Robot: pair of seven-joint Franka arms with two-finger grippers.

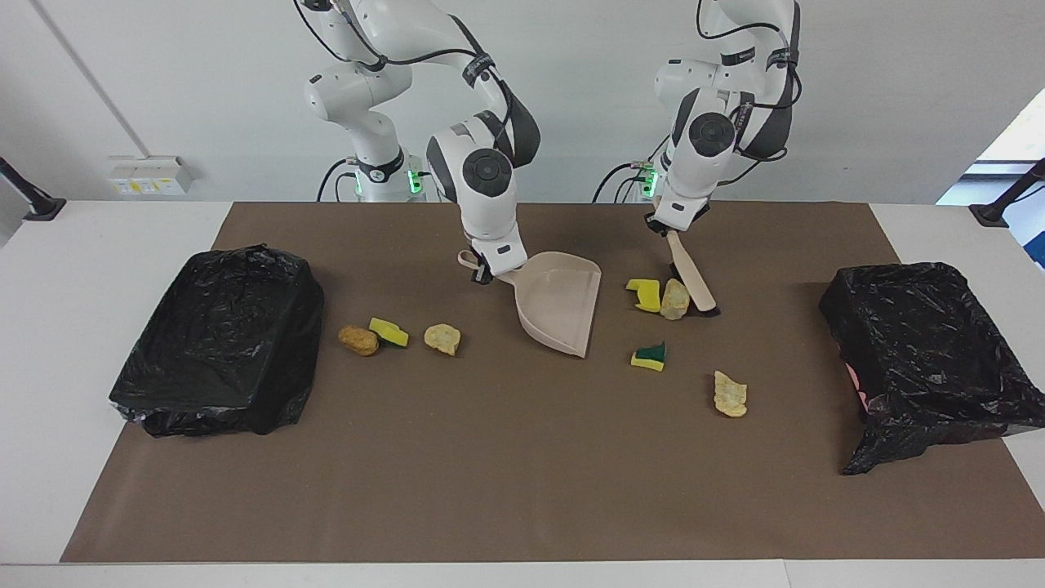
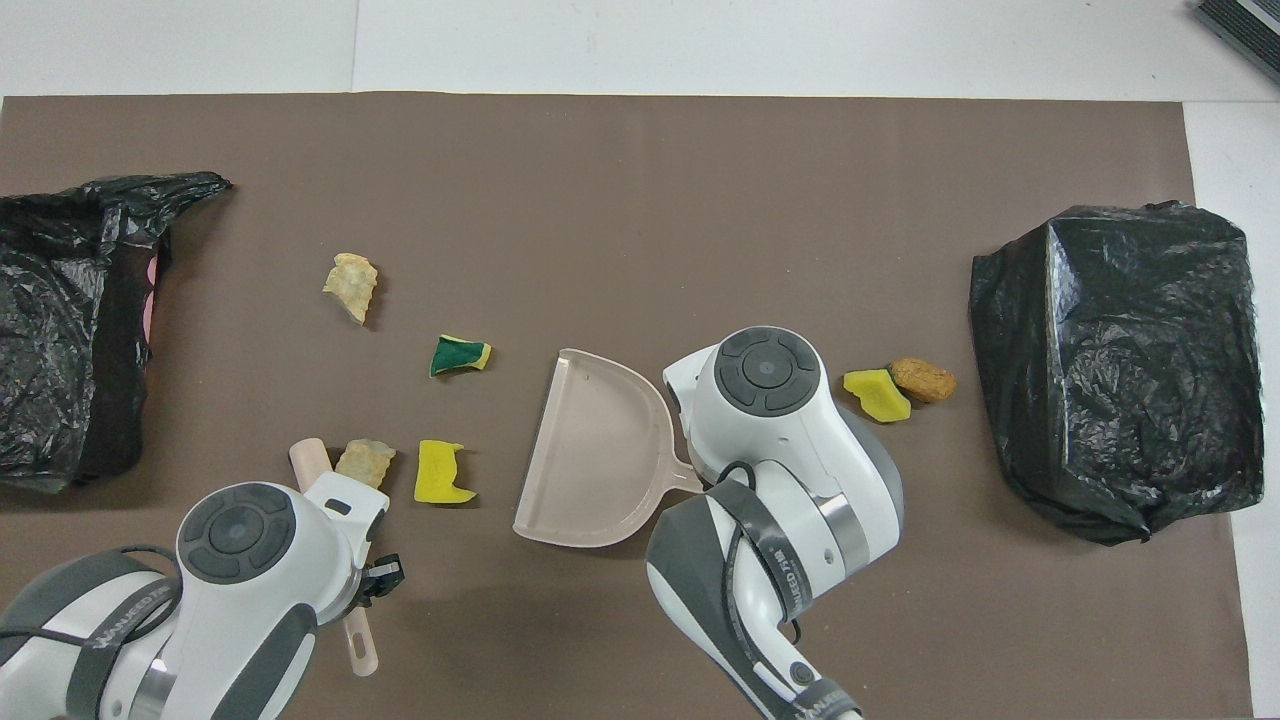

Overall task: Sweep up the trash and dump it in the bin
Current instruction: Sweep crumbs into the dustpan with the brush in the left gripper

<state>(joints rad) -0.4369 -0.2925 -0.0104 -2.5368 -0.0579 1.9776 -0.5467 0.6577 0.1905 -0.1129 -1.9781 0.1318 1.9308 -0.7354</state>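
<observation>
Beige smooth plastic dustpan (image 1: 558, 300), shallow and scoop-shaped, is tilted with its lip on the brown paper-covered surface (image 1: 490, 457); the right gripper (image 1: 483, 273) has its fingers closed on the handle. The left gripper (image 1: 665, 226) clamps the beige hand brush (image 1: 690, 278), its black bristles beside a crusty tan chunk (image 1: 674, 298) near a yellow sponge piece (image 1: 645, 294). Other spongy and crusty scraps (image 1: 396, 335) lie scattered mid-surface. Crinkled black bag-lined bins (image 1: 220, 343) sit at both ends, contents unclear.

Seven trash scraps (image 1: 650, 357) scattered flat on mat; yellow sponge bits, tan chunks.
</observation>
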